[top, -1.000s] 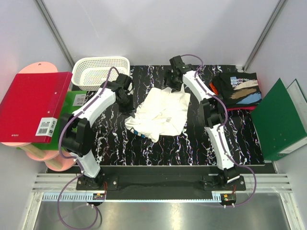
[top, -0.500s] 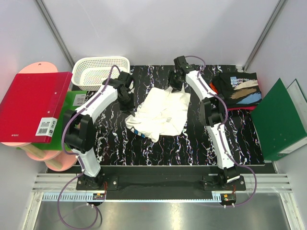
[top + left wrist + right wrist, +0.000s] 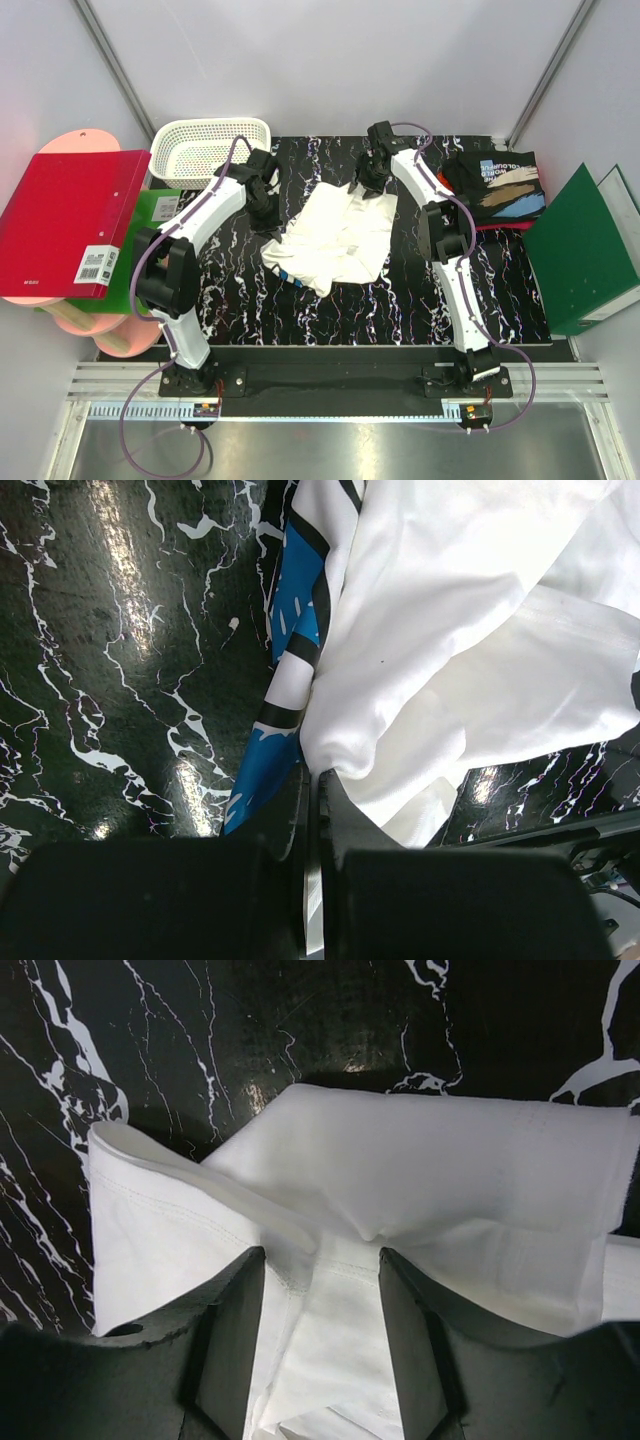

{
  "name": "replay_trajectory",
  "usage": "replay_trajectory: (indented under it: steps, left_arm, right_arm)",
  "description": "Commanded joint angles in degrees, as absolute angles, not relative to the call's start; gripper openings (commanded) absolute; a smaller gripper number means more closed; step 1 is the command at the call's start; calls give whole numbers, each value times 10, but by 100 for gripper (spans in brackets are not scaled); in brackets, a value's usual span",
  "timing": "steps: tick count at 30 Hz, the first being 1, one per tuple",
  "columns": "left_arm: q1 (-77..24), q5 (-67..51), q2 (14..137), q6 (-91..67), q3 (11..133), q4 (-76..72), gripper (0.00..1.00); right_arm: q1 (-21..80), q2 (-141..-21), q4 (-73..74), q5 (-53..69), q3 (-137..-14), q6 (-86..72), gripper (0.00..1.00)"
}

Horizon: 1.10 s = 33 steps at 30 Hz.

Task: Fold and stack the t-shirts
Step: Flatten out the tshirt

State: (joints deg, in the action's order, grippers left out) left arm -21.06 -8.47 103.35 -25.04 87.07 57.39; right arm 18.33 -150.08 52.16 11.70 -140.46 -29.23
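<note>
Left arm [image 3: 205, 222] and right arm [image 3: 458, 290] are showing white shells, black joints; purple cables [image 3: 122, 425] are looping off the table's [image 3: 320, 320] near edge.

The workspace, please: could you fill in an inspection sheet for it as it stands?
Surface: black white-veined tabletop.
Job's things: white t-shirt crumpled mid-table, unfolded; black printed t-shirt folded, far right.
Clutter: white basket far left; red binder and green binder off the sides.
Grippers: left gripper, jaws shut on the white t-shirt's edge; right gripper, jaws apart astride its fold.
Cables: purple cables looped along both arms.
Surroundings: white enclosure walls.
</note>
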Motion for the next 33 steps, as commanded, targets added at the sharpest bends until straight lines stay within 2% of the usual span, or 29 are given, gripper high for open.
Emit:
replay_trajectory:
  steps: [1, 4, 9, 10, 11, 13, 22, 30, 31, 32, 33]
  left_arm:
    - [-212, -72, 1028, -243, 887, 567, 0]
    - [-212, -69, 1028, -243, 886, 569, 0]
    - [-212, -69, 1032, -245, 889, 570, 0]
    - [-212, -69, 1033, -245, 889, 570, 0]
    - [-212, -68, 1034, -245, 889, 571, 0]
    - [-212, -69, 1035, -245, 890, 572, 0]
    - [-213, -68, 1036, -249, 889, 573, 0]
    - [-218, -63, 1042, -250, 901, 570, 0]
    - [-220, -62, 1044, -248, 903, 570, 9]
    - [-220, -58, 1043, -247, 905, 571, 29]
    - [-220, -46, 1042, -248, 906, 571, 57]
  right_arm:
    - [185, -1491, 512, 147, -1437, -301, 57]
    - [186, -1497, 505, 166, -1443, -304, 56]
    - [191, -1507, 489, 199, -1448, -307, 48]
    - [192, -1508, 487, 211, -1448, -305, 41]
    - [192, -1513, 487, 214, -1451, -304, 18]
    - [195, -1513, 488, 215, -1449, -302, 0]
    - [196, -1483, 492, 183, -1421, -272, 0]
    - [196, -1375, 499, 126, -1423, -252, 0]
    - [196, -1349, 497, 119, -1419, -251, 0]
    - [195, -1336, 497, 112, -1419, -247, 0]
    - [196, -1324, 492, 97, -1419, -246, 0]
